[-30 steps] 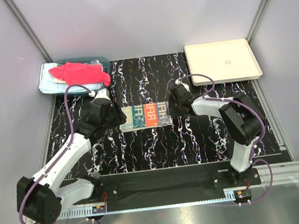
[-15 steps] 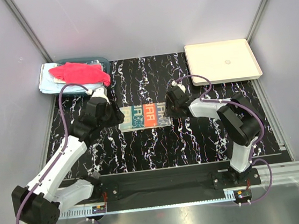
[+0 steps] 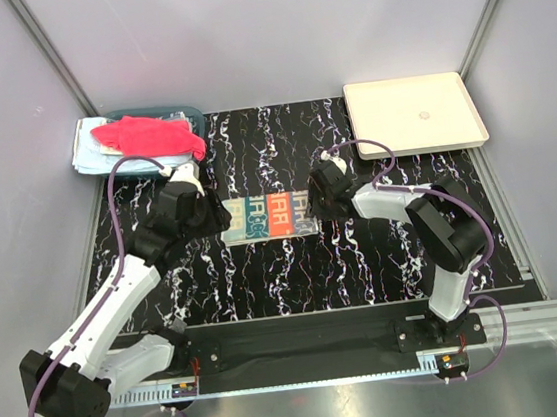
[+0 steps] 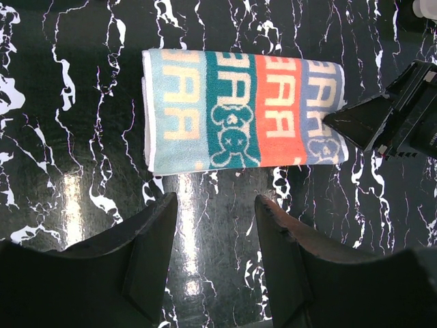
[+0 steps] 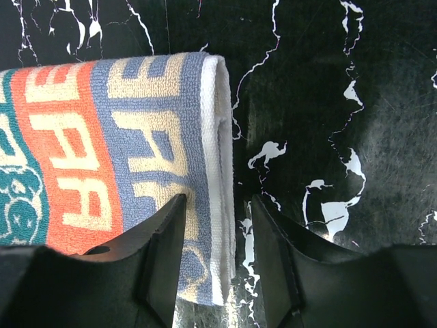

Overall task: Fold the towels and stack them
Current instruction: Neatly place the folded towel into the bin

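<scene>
Patterned towel (image 4: 242,113): folded into a long flat strip with teal, orange and blue bands and cream letters, lying at the middle of the table (image 3: 365,259). Red-pink towel (image 3: 145,138): crumpled, atop light blue towel (image 3: 86,150), far left.

we see the cell from above brightly and evenly lit: soft overhead light, pale walls (image 3: 268,28) carrying little shadow. at the left wrist, white glare pools on the glossy black mat (image 4: 68,205) just below the striped towel (image 4: 239,109), whose weave reads crisp. the near fingers (image 4: 147,260) (dark, almost featureless) go soft. at the right wrist, a hazy sheen washes the mat's right side, and the towel's edge casts a thin shadow.
</scene>
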Controlling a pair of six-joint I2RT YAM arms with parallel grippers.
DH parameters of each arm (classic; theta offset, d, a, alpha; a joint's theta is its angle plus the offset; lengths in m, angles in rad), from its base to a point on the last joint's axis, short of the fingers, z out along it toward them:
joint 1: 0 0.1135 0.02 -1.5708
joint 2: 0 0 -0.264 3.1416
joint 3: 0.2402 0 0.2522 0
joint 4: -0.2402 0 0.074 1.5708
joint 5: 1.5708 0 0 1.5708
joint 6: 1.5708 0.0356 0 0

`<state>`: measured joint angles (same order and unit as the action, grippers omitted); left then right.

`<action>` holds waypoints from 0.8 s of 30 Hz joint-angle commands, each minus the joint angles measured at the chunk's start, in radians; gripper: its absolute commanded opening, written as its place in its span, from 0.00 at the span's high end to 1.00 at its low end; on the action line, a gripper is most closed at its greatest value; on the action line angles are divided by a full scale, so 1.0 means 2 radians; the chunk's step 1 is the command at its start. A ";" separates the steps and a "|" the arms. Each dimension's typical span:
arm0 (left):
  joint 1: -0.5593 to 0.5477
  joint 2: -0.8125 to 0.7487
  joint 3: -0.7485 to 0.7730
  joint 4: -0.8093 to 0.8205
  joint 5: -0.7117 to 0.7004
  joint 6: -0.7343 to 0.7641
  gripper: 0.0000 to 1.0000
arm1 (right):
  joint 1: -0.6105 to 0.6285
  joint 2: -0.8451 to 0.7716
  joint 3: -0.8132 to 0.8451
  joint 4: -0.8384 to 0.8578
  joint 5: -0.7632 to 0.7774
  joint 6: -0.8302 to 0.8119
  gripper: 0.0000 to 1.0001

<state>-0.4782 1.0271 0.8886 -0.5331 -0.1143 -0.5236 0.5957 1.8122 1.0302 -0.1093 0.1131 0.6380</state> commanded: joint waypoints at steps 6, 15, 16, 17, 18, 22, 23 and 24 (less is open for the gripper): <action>-0.002 -0.010 0.017 0.010 0.010 0.007 0.46 | 0.005 -0.010 -0.002 0.026 -0.009 0.020 0.49; -0.002 -0.010 0.022 0.006 0.016 0.008 0.46 | 0.007 0.030 0.015 -0.007 0.012 0.018 0.65; -0.002 -0.009 0.024 0.004 0.017 0.009 0.46 | 0.010 0.032 0.018 -0.017 0.020 0.013 0.68; -0.001 -0.009 0.027 0.000 0.019 0.010 0.46 | 0.014 0.035 0.022 -0.036 0.040 0.004 0.69; -0.001 -0.009 0.030 -0.006 0.020 0.015 0.46 | 0.019 0.040 0.032 -0.048 0.051 -0.002 0.71; -0.001 -0.012 0.056 -0.028 0.016 0.031 0.46 | 0.036 0.060 0.067 -0.107 0.101 -0.024 0.90; -0.001 -0.013 0.061 -0.034 0.016 0.033 0.46 | 0.040 0.064 0.074 -0.116 0.118 -0.032 0.93; -0.002 -0.014 0.066 -0.044 0.013 0.039 0.46 | 0.045 0.071 0.089 -0.125 0.125 -0.037 0.97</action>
<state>-0.4782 1.0271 0.9516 -0.5964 -0.1001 -0.4911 0.6567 1.8988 1.1584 -0.2188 0.2310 0.6189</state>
